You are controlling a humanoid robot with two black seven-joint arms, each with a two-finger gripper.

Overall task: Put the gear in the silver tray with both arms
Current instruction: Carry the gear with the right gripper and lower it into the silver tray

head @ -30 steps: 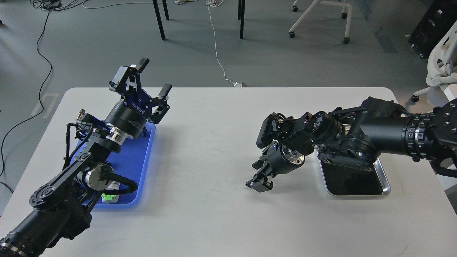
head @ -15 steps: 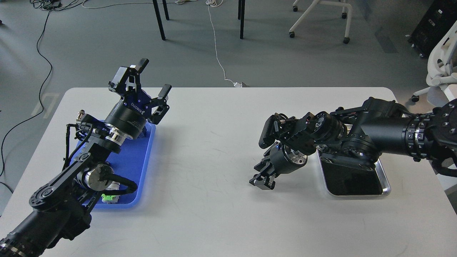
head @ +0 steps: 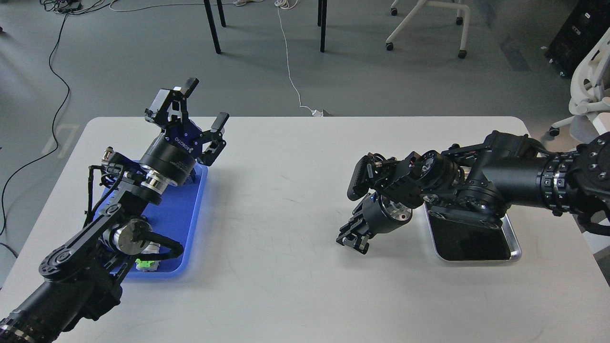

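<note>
My left gripper (head: 206, 102) is open and empty, raised over the far end of the blue tray (head: 183, 224). A small green toothed piece, probably the gear (head: 144, 263), lies at the near end of that tray, partly hidden by my left arm. The silver tray (head: 515, 247) sits at the right of the table, its far half covered by my right arm. My right gripper (head: 352, 237) hangs low over the table just left of the silver tray, pointing down and left. Its fingers are dark and close together, and nothing shows in them.
The white table (head: 286, 200) carries both trays. Beyond its far edge are chair legs (head: 214, 28), a rolling chair base (head: 424, 28) and a white cable (head: 290, 81) on the floor. A white chair (head: 588, 90) stands at the far right.
My right gripper has shifted a little right, towards the silver tray, and turned at the wrist. My left arm has not moved.
</note>
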